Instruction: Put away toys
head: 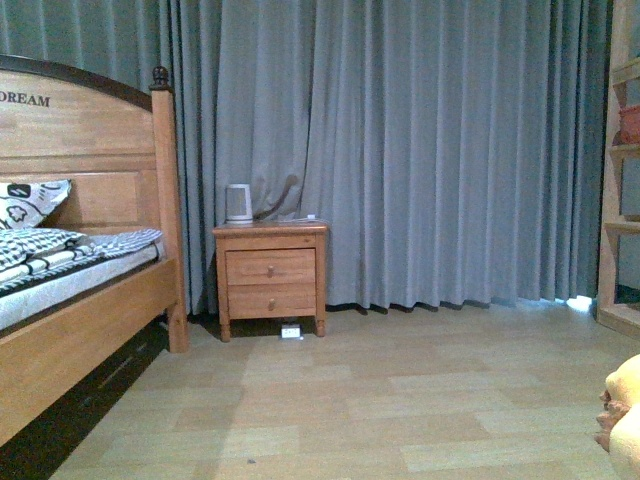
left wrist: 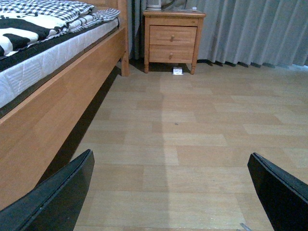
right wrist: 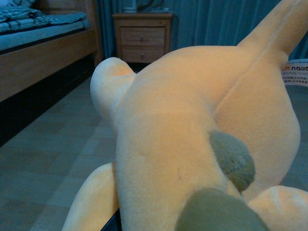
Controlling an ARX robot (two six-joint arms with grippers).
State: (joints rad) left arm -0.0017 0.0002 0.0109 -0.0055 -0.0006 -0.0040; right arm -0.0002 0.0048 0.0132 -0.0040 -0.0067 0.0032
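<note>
The plush toy (right wrist: 192, 120) fills nearly all of my right wrist view: soft orange-yellow, rounded, with 2 dark patches low on its body and a limb rising toward the frame's corner. In the front view only its edge (head: 625, 415) shows, cut by the lower right border, low above the wooden floor (head: 350, 400); I cannot tell if it touches the boards. The right hand is hidden behind the plush, so I cannot tell whether it is clenched or released.

The left hand (left wrist: 171, 154) is released, its 2 dark fingers (left wrist: 57, 197) spread wide over bare floor, just beside the bed's side rail.

Open floor runs from the toy across to the bed (head: 90, 300) on the left and back to the grey curtain (head: 450, 150). The bed's wooden rail and corner post mark the left limit. A nightstand (head: 270, 270) with 2 drawers stands against the curtain just beside that post, a white box-shaped device on top and a small white object (head: 291, 331) on the floor beneath it. A wooden shelf unit (head: 620, 200) closes the right edge, behind the toy.
</note>
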